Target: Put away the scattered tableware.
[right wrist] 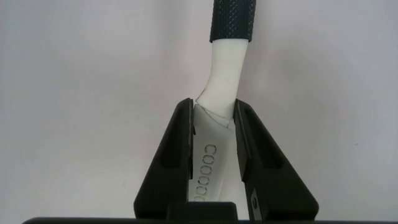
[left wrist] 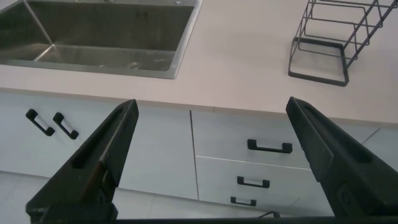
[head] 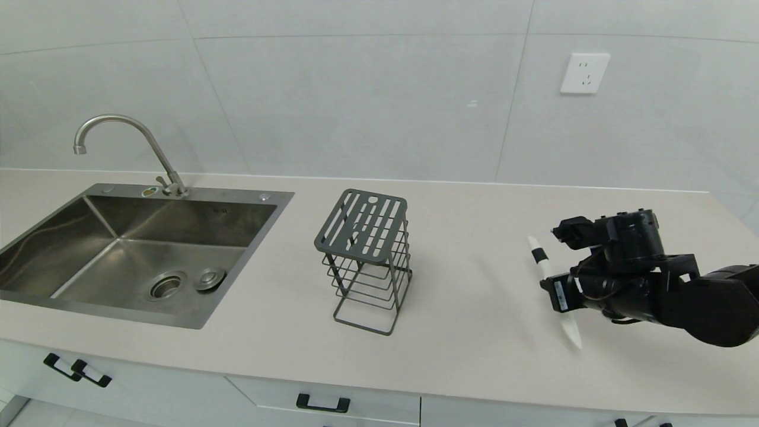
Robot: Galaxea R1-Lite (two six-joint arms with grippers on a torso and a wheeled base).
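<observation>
White utensil [head: 569, 325] with black band at right of tabletop [head: 474, 308], well apart from wire rack [head: 367, 261] and steel sink [head: 136, 249]. Pinched between closed fingers [right wrist: 180, 143] of right gripper [right wrist: 214, 106]. Left gripper [left wrist: 212, 102] fingers spread wide, before tabletop's front edge.

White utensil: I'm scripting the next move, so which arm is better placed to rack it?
Right. Its fingers are shut on the white utensil right of the rack; the left gripper hangs open before the drawers.
</observation>
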